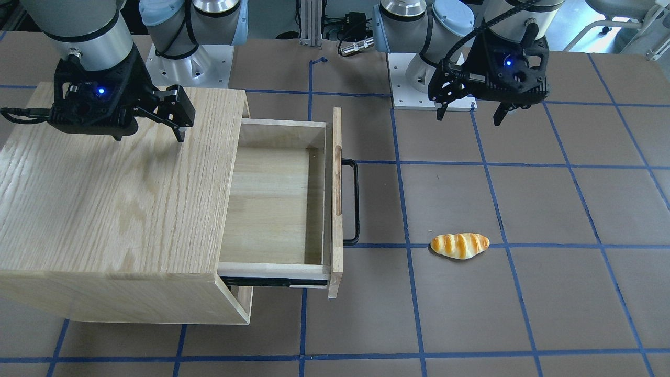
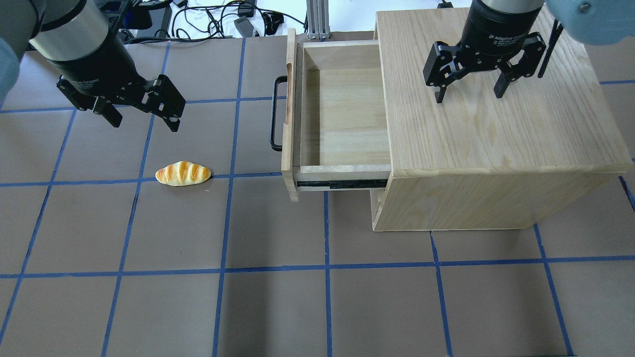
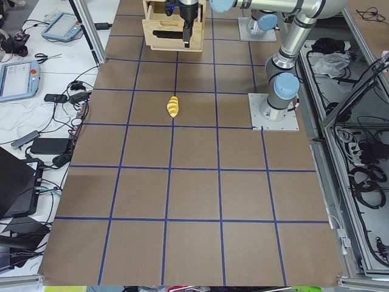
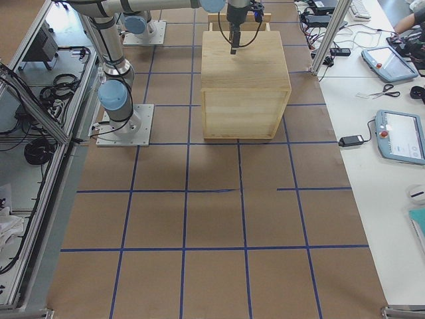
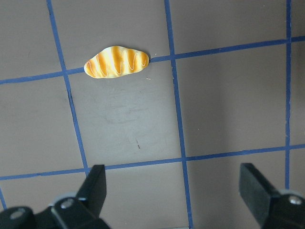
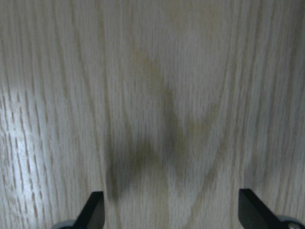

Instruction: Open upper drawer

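The upper drawer (image 1: 277,204) is a shallow light-wood box that stands pulled out of the oak cabinet (image 1: 115,199), and its inside is bare. Its black bar handle (image 1: 356,201) is on the front panel. The drawer also shows in the overhead view (image 2: 347,119), as does the handle (image 2: 274,114). My right gripper (image 2: 469,96) is open and empty and hovers over the cabinet top (image 6: 157,95). My left gripper (image 2: 145,124) is open and empty above the table, left of the drawer and away from the handle.
A toy bread roll (image 2: 183,173) lies on the brown table, near my left gripper, and shows in the left wrist view (image 5: 116,62). Blue tape lines (image 2: 223,223) grid the table. The arm bases (image 1: 188,63) stand at the robot's side.
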